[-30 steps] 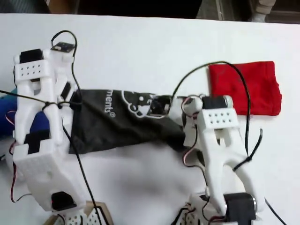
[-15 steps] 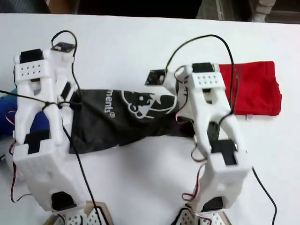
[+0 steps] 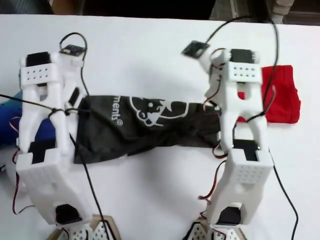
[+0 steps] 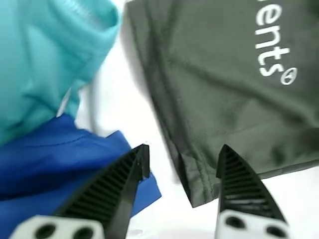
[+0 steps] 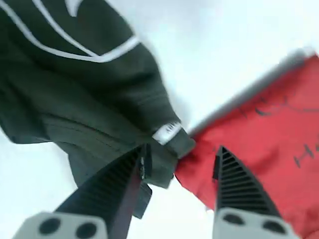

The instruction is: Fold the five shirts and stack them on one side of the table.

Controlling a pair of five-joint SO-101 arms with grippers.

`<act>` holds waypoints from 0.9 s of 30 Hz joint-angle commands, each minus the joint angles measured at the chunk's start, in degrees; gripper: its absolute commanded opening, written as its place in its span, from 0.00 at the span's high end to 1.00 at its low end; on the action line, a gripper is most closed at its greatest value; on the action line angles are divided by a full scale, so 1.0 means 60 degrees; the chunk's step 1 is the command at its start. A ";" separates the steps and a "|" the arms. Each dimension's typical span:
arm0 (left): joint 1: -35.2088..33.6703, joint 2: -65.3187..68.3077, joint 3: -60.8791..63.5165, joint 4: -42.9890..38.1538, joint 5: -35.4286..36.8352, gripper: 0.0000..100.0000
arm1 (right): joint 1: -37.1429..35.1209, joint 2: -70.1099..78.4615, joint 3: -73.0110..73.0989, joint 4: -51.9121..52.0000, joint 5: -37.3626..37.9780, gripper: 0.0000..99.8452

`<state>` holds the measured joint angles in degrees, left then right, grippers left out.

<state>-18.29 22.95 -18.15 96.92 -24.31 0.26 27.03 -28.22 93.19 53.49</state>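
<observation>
A dark grey shirt [image 3: 145, 125] with white print lies stretched across the table's middle between my two arms. My left gripper [image 4: 184, 154] is open and hovers over the shirt's left corner [image 4: 199, 184]. My right gripper [image 5: 183, 152] is open above the shirt's bunched right end [image 5: 164, 134], which touches a folded red shirt [image 5: 269, 129]. The red shirt [image 3: 282, 95] lies at the right, partly behind the right arm [image 3: 240, 100]. A teal shirt [image 4: 45, 59] and a blue shirt [image 4: 55, 154] lie crumpled beside the left gripper.
The white table [image 3: 150, 50] is bare along its far side and at the front between the arm bases. The blue shirt [image 3: 6, 127] peeks out at the left edge behind the left arm [image 3: 45, 125]. Black cables loop over both arms.
The right arm has swung right and farther back, towards the red shirt. The dark shirt's right end now reaches further right, up to the red shirt. The left arm barely shifted.
</observation>
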 commanded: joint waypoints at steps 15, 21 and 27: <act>0.1524 -0.0586 -0.0037 0.0103 0.0059 0.76 | -0.0667 -0.6484 0.9597 -0.2615 0.0410 0.98; 0.1788 -0.0586 0.0168 0.0088 0.0059 0.76 | -0.0916 -0.5853 1.0593 -0.5707 -0.1641 0.98; 0.1495 -0.0586 0.0168 0.0147 0.0029 0.76 | -0.1297 -0.4242 0.9568 -0.6864 -0.2725 0.98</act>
<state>-8.18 22.95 -17.01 96.92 -24.31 -6.59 -1.19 34.11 54.77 40.13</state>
